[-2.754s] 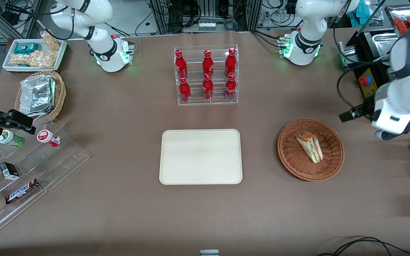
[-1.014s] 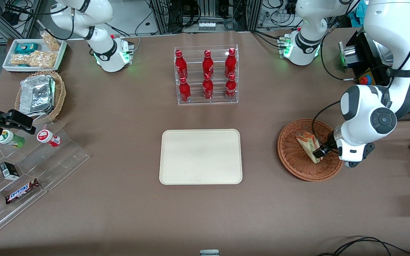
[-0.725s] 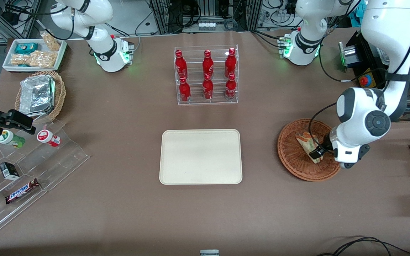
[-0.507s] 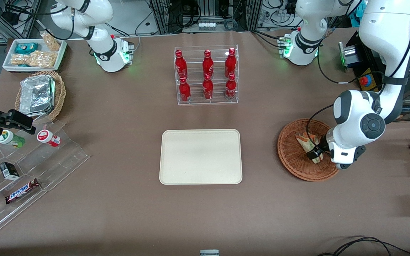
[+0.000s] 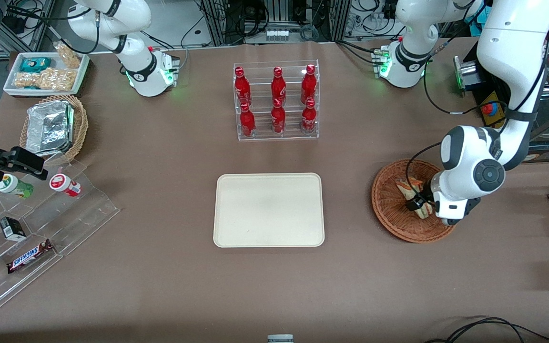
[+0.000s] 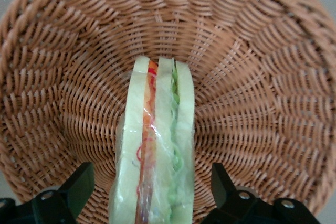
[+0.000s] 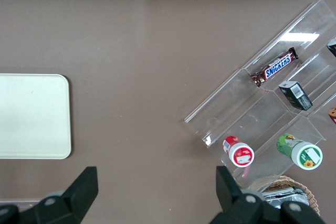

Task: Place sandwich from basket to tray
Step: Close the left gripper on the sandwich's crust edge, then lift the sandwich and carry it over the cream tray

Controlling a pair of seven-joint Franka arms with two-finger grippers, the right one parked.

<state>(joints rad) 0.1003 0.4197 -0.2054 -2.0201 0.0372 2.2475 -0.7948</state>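
Cream tray (image 5: pixel 269 209) sits bare mid-table. Nearer the working arm's end, reddish wicker basket (image 5: pixel 389 209) holds the sandwich (image 6: pixel 155 156), standing on edge. Gripper (image 6: pixel 152 195) is w/ fingers (image 6: pixel 79 184) spread wide, straddling the sandwich, not touching.

Wrapped sandwich (image 6: pixel 157 150) in basket (image 6: pixel 252 77)

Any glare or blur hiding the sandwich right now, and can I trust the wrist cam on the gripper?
Left wrist view: sandwich sharp, slight sheen on its wrap, evenly lit basket; gripper open, straddling it, fingertips dark. Front view: no glare, but the arm covers part of the sandwich; tray evenly lit.
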